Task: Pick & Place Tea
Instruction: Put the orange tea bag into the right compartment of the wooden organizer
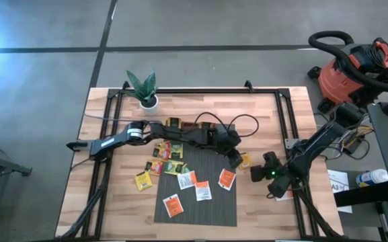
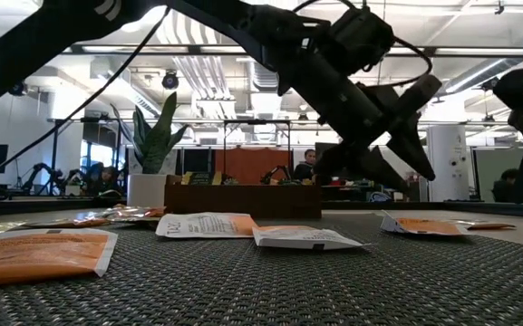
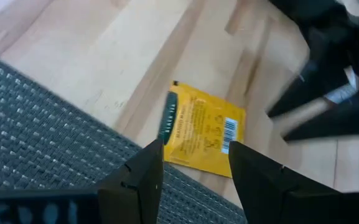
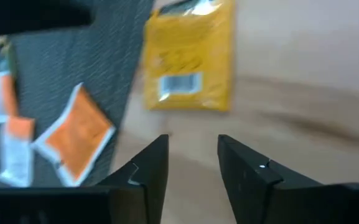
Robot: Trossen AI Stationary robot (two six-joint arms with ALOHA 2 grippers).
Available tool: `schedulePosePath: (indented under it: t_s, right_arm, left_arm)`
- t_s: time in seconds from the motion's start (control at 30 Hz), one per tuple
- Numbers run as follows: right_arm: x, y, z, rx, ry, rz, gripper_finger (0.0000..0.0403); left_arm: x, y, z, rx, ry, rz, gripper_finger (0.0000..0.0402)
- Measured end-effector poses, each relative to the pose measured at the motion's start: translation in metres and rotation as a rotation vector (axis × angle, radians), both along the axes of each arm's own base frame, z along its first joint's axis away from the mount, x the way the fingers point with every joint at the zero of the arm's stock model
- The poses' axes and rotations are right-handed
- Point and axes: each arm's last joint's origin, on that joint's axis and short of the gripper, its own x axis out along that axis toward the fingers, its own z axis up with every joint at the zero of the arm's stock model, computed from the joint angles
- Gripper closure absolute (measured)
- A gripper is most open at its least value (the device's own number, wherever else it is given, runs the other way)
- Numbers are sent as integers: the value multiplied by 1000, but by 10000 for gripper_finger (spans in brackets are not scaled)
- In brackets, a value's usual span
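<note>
The left arm stretches from the left of the high view across the middle of the frame, its left gripper [image 1: 235,158] hanging at the right edge of the dark grey woven mat [image 1: 215,214]. In its wrist view the fingers [image 3: 140,180] stand wide apart with nothing between them, just above a yellow square tea sachet [image 3: 201,129].

The right arm comes in from the right side of the high view, folded low, with the right gripper [image 1: 257,172] just right of that same yellow sachet [image 1: 245,160], fingers parted and empty.

The sachet lies flat on the pale wooden tabletop [image 1: 267,114], its corner touching the mat's edge, set between the two grippers; in the right wrist view [image 4: 188,59] its barcode end faces the gripper.

Other sachets, white with orange [image 1: 226,178], lie flat on the mat in the lower centre, and yellow and green ones [image 1: 142,179] are scattered left of centre.
</note>
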Motion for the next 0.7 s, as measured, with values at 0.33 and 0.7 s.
schedulePosePath:
  t_s: [0.33, 0.7]
  right_arm:
    - [5, -2, -1, -30, -86, -10, 296]
    - [-3, -18, -19, -6, -32, -77, 320]
  left_arm:
    - [1, 6, 0, -42, -13, 51, 226]
    - [6, 10, -4, -58, -57, 69, 226]
